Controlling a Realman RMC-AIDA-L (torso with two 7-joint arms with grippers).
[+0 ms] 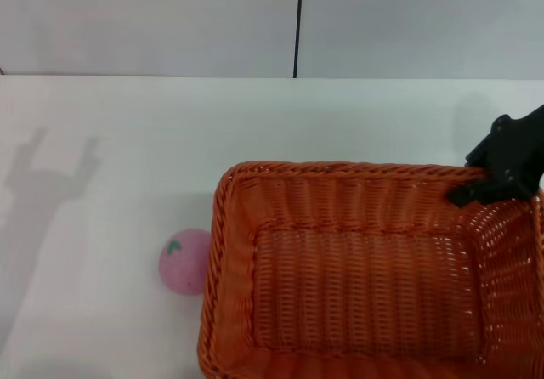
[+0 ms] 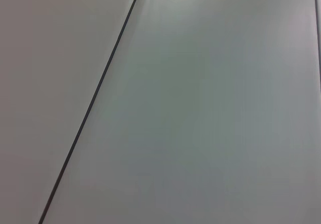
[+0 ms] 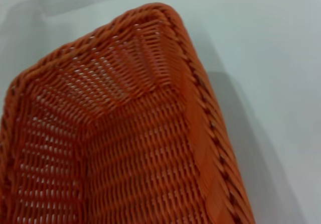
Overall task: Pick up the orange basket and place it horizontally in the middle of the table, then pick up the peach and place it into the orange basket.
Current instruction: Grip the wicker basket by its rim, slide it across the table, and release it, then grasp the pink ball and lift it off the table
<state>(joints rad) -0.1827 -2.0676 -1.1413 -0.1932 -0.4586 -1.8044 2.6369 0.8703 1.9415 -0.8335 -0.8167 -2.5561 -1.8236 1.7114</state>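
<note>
The orange basket lies lengthwise across the near right part of the white table, its open side up and nothing inside it. The pink peach rests on the table just beyond the basket's left end, almost touching the rim. My black right gripper is at the basket's far right corner, shut on the braided rim with one finger reaching inside. The right wrist view looks down into a corner of the basket. My left gripper is out of view.
The shadow of an arm falls on the table at the left. A grey panelled wall with a dark seam stands behind the table, and the left wrist view shows only that wall.
</note>
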